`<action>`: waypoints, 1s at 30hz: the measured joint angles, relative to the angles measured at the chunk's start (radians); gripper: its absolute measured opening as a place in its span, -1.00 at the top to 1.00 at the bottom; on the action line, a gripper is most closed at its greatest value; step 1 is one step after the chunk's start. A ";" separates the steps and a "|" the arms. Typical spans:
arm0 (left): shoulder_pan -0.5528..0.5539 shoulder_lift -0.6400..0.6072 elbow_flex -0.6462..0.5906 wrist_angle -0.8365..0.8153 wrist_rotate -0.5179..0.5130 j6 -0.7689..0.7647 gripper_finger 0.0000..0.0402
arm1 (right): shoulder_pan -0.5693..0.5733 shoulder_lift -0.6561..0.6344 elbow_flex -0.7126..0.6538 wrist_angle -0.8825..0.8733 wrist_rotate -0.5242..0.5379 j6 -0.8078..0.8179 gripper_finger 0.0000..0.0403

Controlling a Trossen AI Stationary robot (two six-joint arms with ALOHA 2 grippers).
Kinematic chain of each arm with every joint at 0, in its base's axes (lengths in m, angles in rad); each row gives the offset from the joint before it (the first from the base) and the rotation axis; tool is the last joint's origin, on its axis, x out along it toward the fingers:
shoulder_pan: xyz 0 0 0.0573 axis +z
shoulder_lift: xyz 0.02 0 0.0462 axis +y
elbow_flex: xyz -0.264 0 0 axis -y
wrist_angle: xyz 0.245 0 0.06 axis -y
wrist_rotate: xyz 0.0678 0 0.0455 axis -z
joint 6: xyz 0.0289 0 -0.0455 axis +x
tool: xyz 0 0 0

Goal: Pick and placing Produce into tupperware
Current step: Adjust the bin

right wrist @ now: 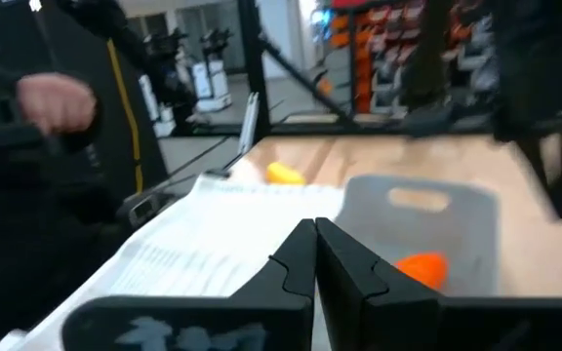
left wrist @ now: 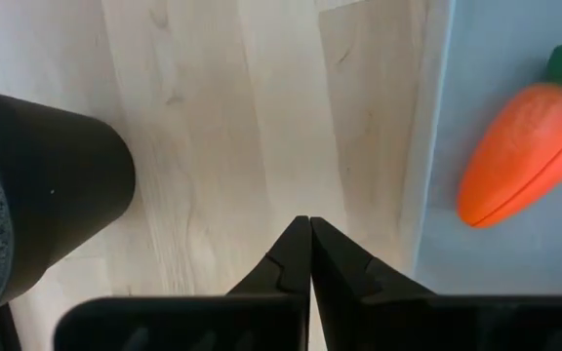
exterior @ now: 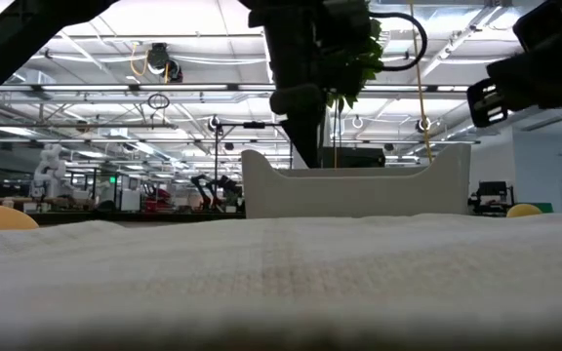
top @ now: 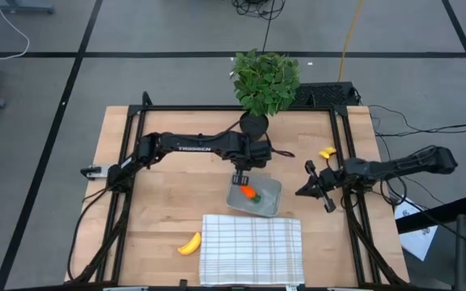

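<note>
place: robotics lab | evidence: other robot arms (exterior: 203, 185), ceiling trusses (exterior: 86, 93), taped floor (top: 47, 105)

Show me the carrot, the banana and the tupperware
carrot (left wrist: 523, 166): left wrist view, middle of its orange body.
banana (top: 190, 245): high view, middle of its curve.
tupperware (top: 269, 199): high view, bare floor near its right wall.

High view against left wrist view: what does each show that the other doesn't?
Only the high view shows the banana, the small yellow fruit, the cloth, the plant and the right gripper, shut beside the tupperware. Only the left wrist view shows up close the left gripper, shut and empty, just outside the tupperware's rim. Both show the carrot lying inside the tupperware.
</note>
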 joint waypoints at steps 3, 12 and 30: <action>0.013 0.000 0.000 -0.050 -0.021 -0.008 0.95 | 0.032 0.026 0.000 0.002 0.015 -0.002 1.00; 0.042 0.000 0.000 -0.233 -0.048 -0.066 0.95 | 0.043 0.032 0.000 -0.063 0.039 0.024 1.00; -0.022 -0.310 -0.043 -0.135 -0.069 -0.052 0.95 | 0.042 0.029 0.000 -0.016 0.087 -0.010 1.00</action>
